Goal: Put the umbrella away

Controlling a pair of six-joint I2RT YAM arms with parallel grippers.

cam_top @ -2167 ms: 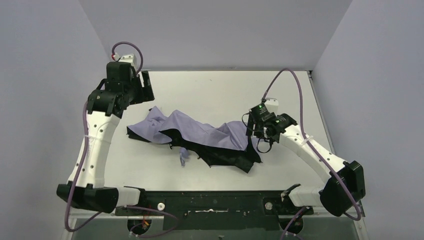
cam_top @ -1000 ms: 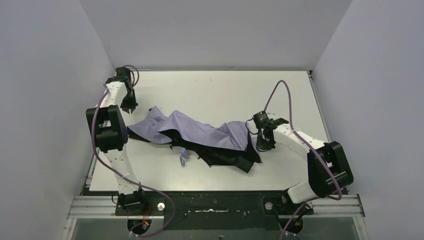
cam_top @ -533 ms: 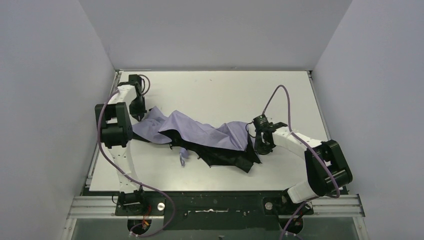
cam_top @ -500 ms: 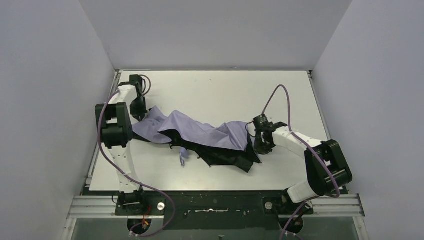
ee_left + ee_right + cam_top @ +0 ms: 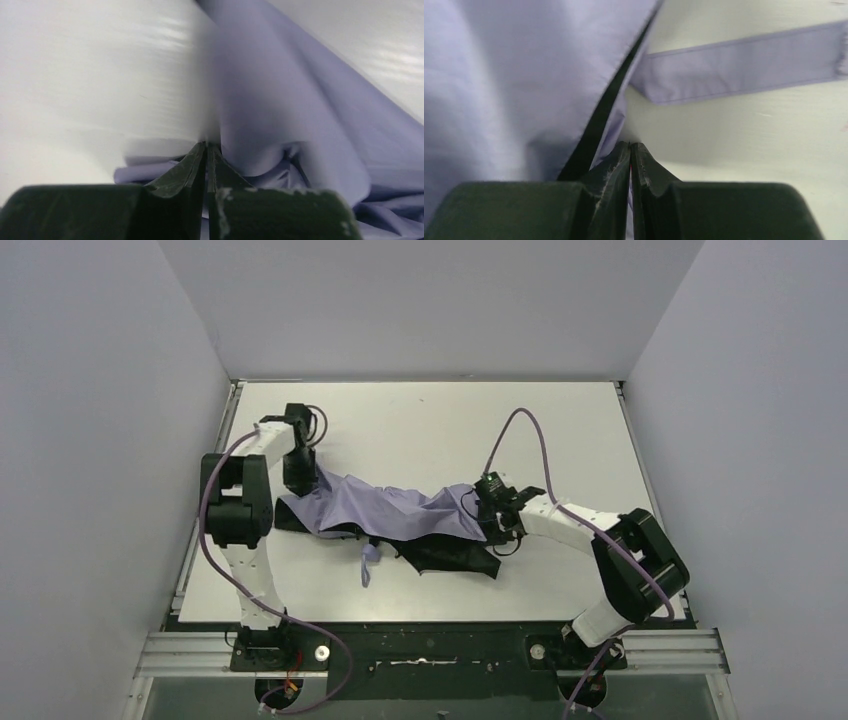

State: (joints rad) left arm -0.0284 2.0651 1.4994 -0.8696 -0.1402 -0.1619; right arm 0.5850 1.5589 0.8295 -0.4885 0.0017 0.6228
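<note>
Stretching between left claw point(image 5: 206, 145) and right claw point(image 5: 630, 144), the umbrella point(image 5: 390, 508) lies pinched.

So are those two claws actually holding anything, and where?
Both pinch the umbrella by its fabric. The left gripper has a lavender fold at one end; the right gripper has the canopy edge at the other end, near the strap.

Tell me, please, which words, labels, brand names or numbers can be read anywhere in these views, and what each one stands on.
There is no readable text in any view. The umbrella shows only plain lavender and black fabric, and its lavender band is bare. The left gripper, the right gripper and the table carry no legible marking.
</note>
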